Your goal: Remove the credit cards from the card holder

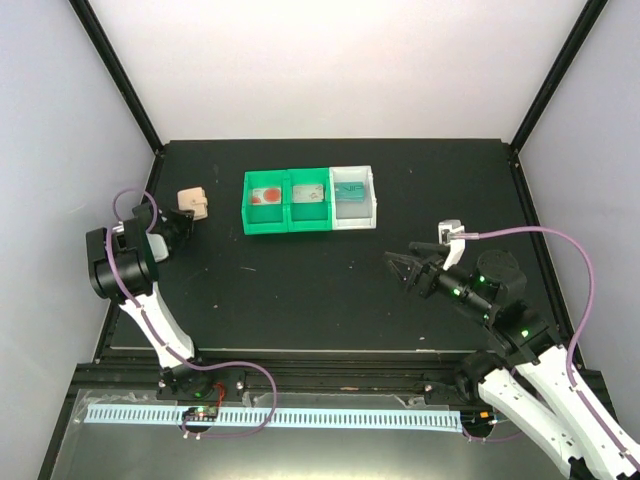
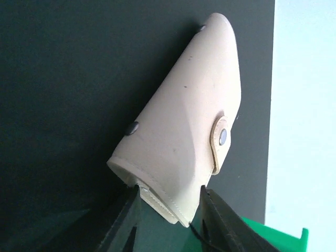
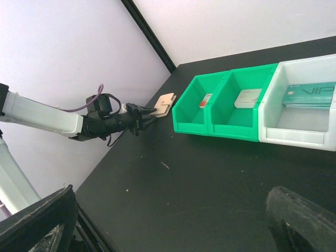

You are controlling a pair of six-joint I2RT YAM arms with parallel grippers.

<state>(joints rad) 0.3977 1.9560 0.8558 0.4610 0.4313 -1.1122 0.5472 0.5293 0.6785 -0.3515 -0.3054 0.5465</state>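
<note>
Tan card holder, folded, snap tab seemingly fastened.

**Legible text.** Right wrist view: the teal rectangular plastic card, lying in the white plastic bin, bears the large pale capitals "VIP" toward its right end. A finer marking on its left part is too small to read. The pale grey card in the middle green plastic bin carries small dark marks that are not legible. On the white card with a red patch in the left green plastic bin, no characters can be made out. Top external view: the teal rectangular plastic card shows only a faint pale marking, unreadable.
</note>
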